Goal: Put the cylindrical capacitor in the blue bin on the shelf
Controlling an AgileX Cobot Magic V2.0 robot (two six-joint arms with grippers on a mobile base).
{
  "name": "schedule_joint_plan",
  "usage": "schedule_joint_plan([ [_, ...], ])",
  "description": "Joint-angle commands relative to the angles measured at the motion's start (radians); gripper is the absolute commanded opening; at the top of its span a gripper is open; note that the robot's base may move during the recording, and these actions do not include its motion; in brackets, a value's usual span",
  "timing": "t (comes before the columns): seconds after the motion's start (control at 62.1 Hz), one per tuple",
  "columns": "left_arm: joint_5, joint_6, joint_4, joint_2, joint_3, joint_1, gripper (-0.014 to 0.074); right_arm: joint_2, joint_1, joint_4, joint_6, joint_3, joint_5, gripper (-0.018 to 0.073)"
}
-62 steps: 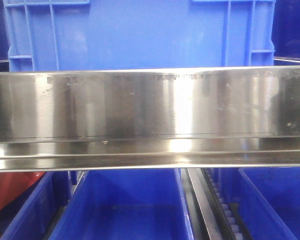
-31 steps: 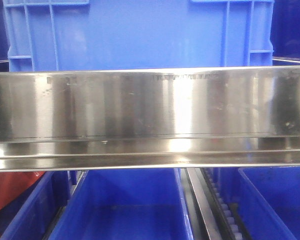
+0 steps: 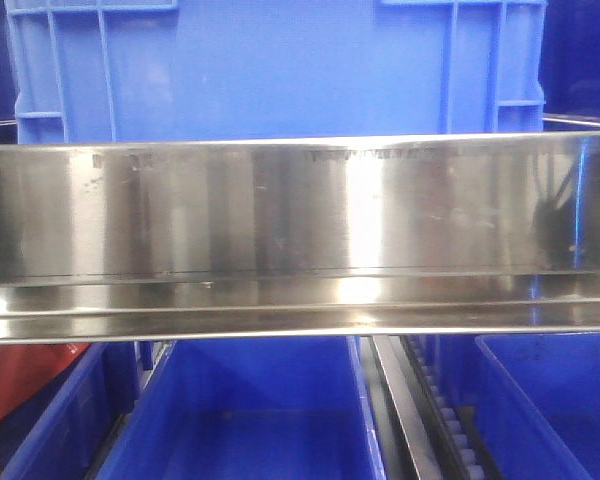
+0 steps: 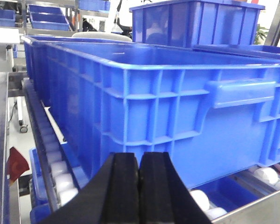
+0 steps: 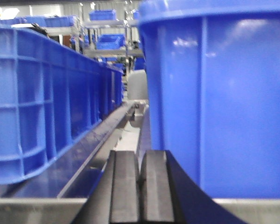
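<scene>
Setting: warehouse racking; more blue crates stand on distant racks in both wrist views.
Shelf: shiny brushed-steel shelf rail, scuffed and reflective, spans the whole front view.
Bin: large ribbed blue plastic bin sits on the shelf behind the rail; other blue bins lie below.
Left tool: black left tool, pads pressed together, nothing between them, just before a bin wall.
Right tool: black right tool, narrow to touching, apparently empty, between two bins.
Capacitor: not visible in any view.
Change: only reflections on the rail have shifted at its right end; bins unmoved.
Meaning: probably no pickup yet; the capacitor must first be found.
</scene>
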Motion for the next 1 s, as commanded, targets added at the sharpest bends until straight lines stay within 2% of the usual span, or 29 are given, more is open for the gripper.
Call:
schedule_joint_plan([
  [0.0, -0.017, 0.0, -0.007, -0.005, 0.001, -0.003, -0.0111, -0.007, -0.007, -0.016, -0.006, 0.004, 0.033, -0.0165],
  [0.869, -0.015, 0.0, 0.005, -0.005, 0.001, -0.003, -0.0111, -0.007, -0.005, -0.016, -0.006, 0.004, 0.043, -0.0165],
  [0.934, -0.015, 0.0, 0.009, -0.01, 0.012, 0.022, -0.0111, -0.007, -0.005, -0.016, -0.006, 0.004, 0.043, -0.0165],
  [0.982, -0.008, 0.0, 0.04, -0.023, 0.025, 0.062, -0.0111, -0.007, -0.005, -0.016, -0.006, 0.004, 0.043, -0.0165],
])
